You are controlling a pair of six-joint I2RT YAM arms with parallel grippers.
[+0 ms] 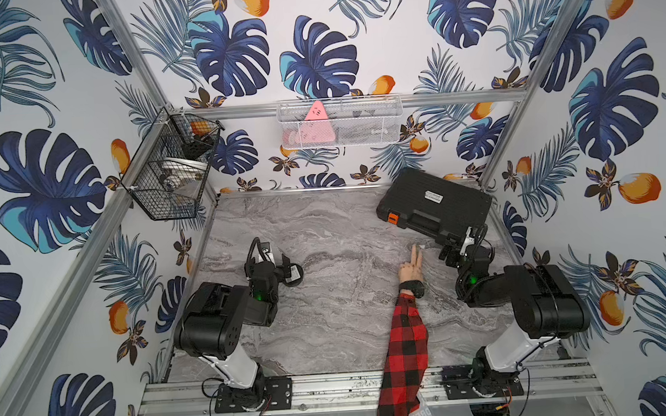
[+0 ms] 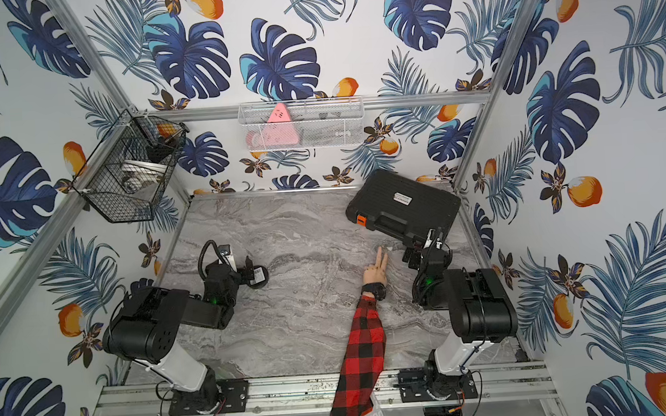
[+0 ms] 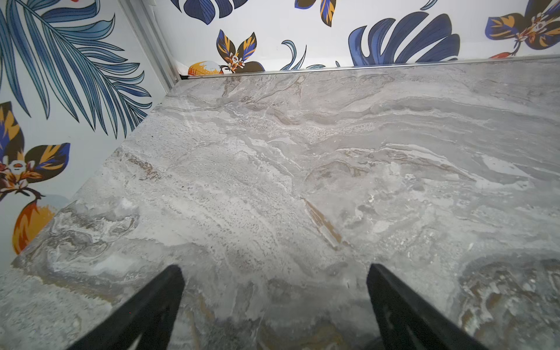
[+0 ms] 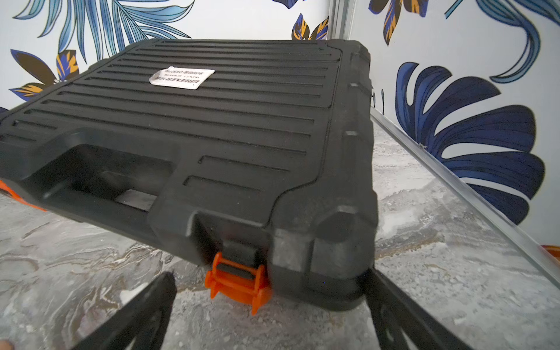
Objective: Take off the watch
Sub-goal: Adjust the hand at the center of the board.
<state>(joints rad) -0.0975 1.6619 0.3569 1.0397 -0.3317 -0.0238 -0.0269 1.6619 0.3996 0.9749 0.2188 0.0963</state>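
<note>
The watch (image 1: 415, 290) (image 2: 377, 292) is black and wraps the wrist of a mannequin hand (image 1: 411, 269) that holds two fingers up, at mid-right of the table in both top views. A red-and-black plaid sleeve (image 1: 405, 351) runs from the wrist to the front rail. My left gripper (image 1: 275, 256) (image 3: 275, 266) is open over bare marble, far left of the watch. My right gripper (image 1: 460, 242) (image 4: 269, 274) is open behind and to the right of the hand, with its fingertips at the corner of a black case. Neither wrist view shows the watch.
A black ribbed case (image 1: 434, 206) (image 4: 212, 121) with orange latches (image 4: 238, 281) lies at the back right. A flat black disc with a white label (image 1: 294, 274) sits beside the left gripper. A black wire basket (image 1: 170, 167) and a white mesh basket (image 1: 340, 123) hang on the walls.
</note>
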